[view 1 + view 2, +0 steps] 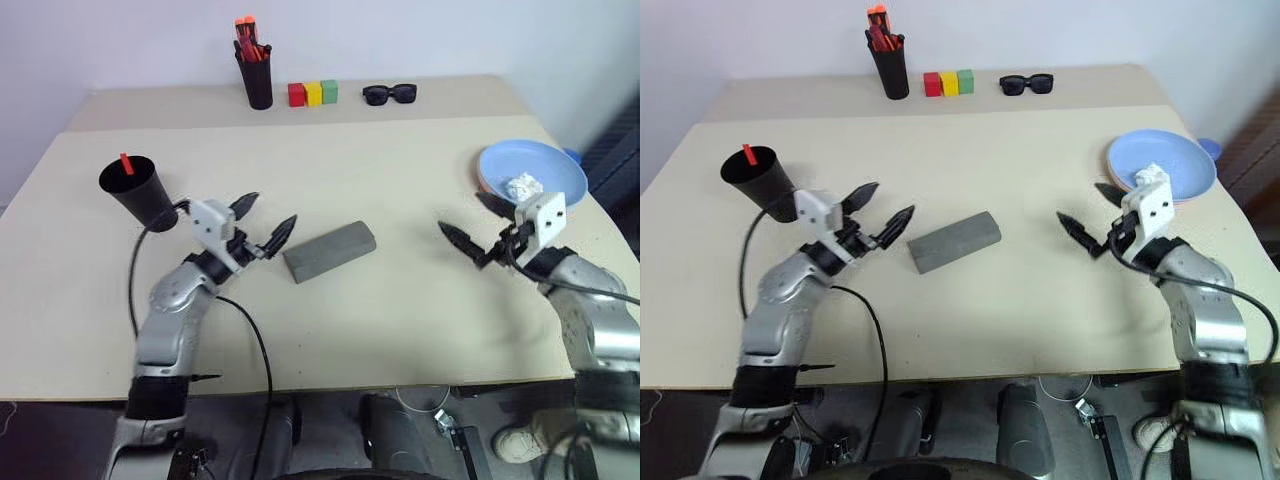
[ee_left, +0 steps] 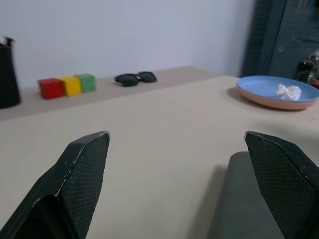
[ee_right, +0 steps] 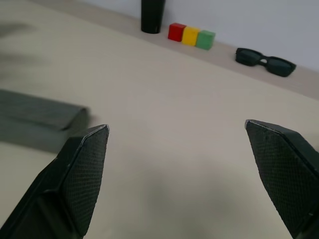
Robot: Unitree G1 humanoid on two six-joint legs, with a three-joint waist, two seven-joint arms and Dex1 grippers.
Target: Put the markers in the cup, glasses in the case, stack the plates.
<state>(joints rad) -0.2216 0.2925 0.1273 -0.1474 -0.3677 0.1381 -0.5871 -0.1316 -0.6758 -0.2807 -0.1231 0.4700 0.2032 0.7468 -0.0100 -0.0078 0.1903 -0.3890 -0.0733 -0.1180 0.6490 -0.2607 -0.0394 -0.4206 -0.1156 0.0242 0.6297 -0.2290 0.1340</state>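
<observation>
The black cup (image 1: 138,190) is seen at the bench's left, upright, with a red marker (image 1: 126,163) standing in it. The grey case (image 1: 329,251) lies shut mid-bench. The blue plate (image 1: 545,165) is stacked on the pink plate (image 2: 269,102) at the right, a white crumpled scrap (image 1: 522,185) on it.

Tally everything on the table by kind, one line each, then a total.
Plates, blue stacked on pink: 2
Black cups: 2, the wide cup and the pen cup
Colour blocks: 3
Grey case: 1
Black sunglasses: 1
White crumpled wad on the plates: 1
Total: 10, not counting the markers and pens in the cups
</observation>
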